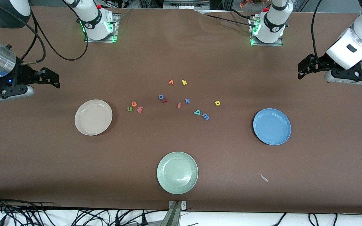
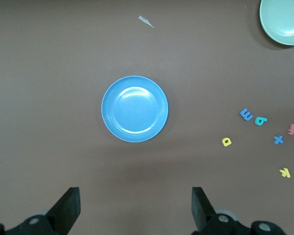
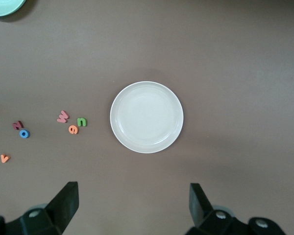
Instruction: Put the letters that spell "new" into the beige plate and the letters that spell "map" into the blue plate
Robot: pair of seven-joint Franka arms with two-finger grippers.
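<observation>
**Twelve light foam letters, none plated**

Green n (image 1: 129, 109), orange e (image 1: 134, 104), red w (image 1: 140, 109) lie beside the beige plate (image 1: 93, 117); m (image 1: 205, 117), a (image 1: 197, 112), p (image 1: 217, 103) toward the blue plate (image 1: 272, 126). Thin and soft: pinch edges. Left tool (image 2: 135, 208) and right tool (image 3: 134, 205) wait, spread.

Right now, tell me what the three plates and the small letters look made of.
beige plate, blue plate, pale green plate: probably plastic or melamine, smooth, soft glare spots.
letters, e.g. green n, yellow p: likely foam; flat, matte, no shine.
</observation>
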